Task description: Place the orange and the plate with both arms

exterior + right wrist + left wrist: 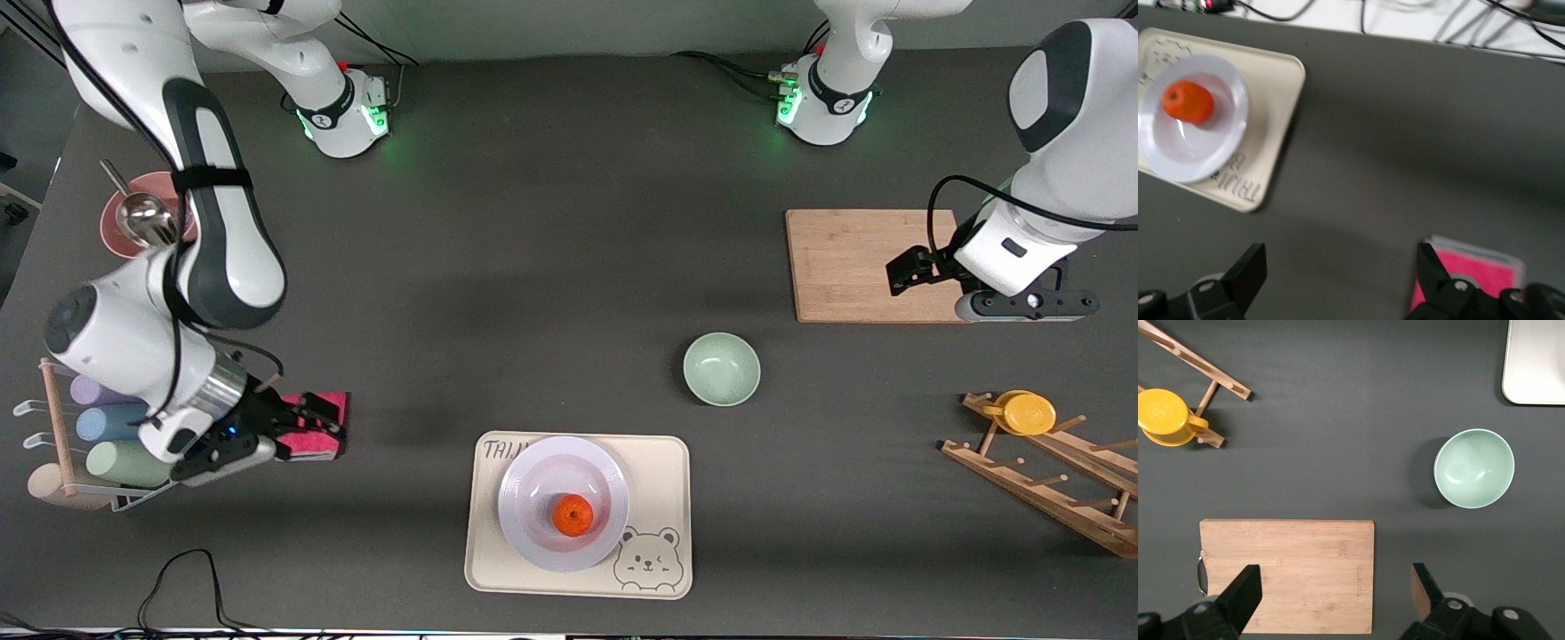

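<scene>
Small bright-orange fruit (573, 515) is sitting in round lavender-white plate (533, 524) on cream bear-printed tray (658, 516). Left gripper (900, 274) is hovering over wooden cutting board (845, 267), fingers spread, empty; right gripper (311, 427) is hovering over pink cloth (331, 402), spread, empty. Best practice: one arm lifting the orange straight up, the other pinching the plate's rim.

On the tray (662, 498) we read only "TAIJ"; the plate (563, 503) covers the rest of the lettering. Beside the tray, the right arm hides part of the pink cloth (331, 425) and the cup rack (62, 436). The left wrist view cuts the tray to one corner.
</scene>
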`<state>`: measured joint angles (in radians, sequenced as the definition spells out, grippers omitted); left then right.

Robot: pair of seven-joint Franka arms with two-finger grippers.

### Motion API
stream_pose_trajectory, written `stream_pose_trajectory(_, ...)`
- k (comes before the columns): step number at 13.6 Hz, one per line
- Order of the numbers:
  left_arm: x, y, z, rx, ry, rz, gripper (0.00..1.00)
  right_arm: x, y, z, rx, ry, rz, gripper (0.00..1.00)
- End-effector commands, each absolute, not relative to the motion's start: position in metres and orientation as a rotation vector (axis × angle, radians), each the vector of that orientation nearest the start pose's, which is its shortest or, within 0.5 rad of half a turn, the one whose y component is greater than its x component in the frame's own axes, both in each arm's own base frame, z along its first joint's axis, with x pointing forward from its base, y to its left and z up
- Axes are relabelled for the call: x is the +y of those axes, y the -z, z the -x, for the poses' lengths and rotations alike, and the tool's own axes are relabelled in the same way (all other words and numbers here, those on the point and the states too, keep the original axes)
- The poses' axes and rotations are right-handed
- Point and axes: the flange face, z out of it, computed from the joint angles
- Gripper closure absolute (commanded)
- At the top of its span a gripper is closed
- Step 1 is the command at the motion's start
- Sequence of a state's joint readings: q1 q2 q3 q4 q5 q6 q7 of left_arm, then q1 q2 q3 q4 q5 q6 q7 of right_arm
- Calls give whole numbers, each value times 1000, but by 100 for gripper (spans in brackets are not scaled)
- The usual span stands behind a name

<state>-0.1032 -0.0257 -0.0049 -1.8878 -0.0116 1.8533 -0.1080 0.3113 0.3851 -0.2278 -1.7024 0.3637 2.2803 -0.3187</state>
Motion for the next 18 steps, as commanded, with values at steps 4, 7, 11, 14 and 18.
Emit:
stream_pose_trajectory(4, -60, -516, -549, 12, -21, 3168, 0, 46, -485, -598, -158, 58, 3093, 0)
stream_pose_trajectory(7, -60, -516, -549, 12, -21, 3168, 0, 35, -527, -593, -169, -34, 3108, 0)
stream_pose_trajectory(11, -60, -516, -549, 12, -21, 3168, 0, 14, -571, -577, 0, -76, 3109, 0)
stream_pose_trajectory(14, -60, -516, -548, 14, -24, 3168, 0, 14, -581, -573, 4, -51, 3105, 0)
stream_pose_trajectory(18, -59, -514, -547, 14, -45, 3167, 0, 14, -593, -568, -4, -17, 3100, 0)
